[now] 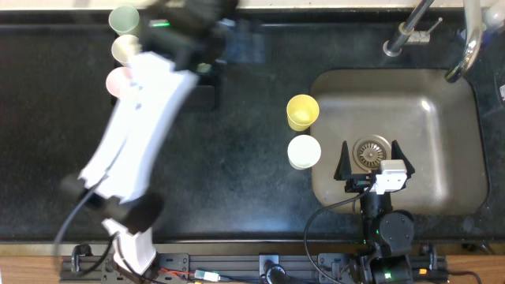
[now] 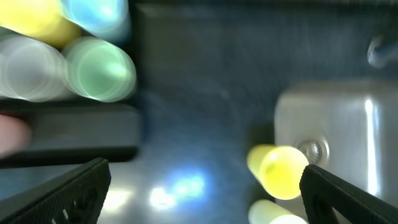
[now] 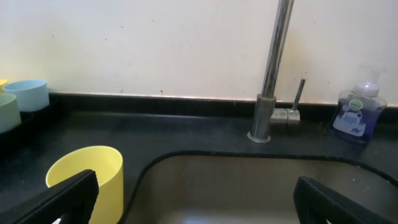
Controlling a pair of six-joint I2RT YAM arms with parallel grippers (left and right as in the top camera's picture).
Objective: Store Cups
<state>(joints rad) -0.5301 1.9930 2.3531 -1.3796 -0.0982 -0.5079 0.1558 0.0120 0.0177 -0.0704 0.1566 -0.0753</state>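
A yellow cup (image 1: 302, 111) and a white cup (image 1: 304, 151) stand upright on the dark counter just left of the sink. Several cups, among them a green cup (image 1: 124, 19), a cream one (image 1: 125, 49) and a pink one (image 1: 120, 80), are grouped at the back left. My left gripper (image 1: 193, 35) hangs blurred near that group, open and empty (image 2: 202, 199); its view has the green cup (image 2: 99, 68) and the yellow cup (image 2: 278, 171). My right gripper (image 1: 369, 162) is open and empty over the sink, with the yellow cup (image 3: 87, 180) beside one finger.
The steel sink (image 1: 442, 95) takes up the right side, with a drain (image 1: 371, 151) under the right gripper. A tap (image 3: 273, 68) and a soap bottle (image 3: 356, 112) stand behind it. A black rack (image 2: 81, 134) lies by the stored cups.
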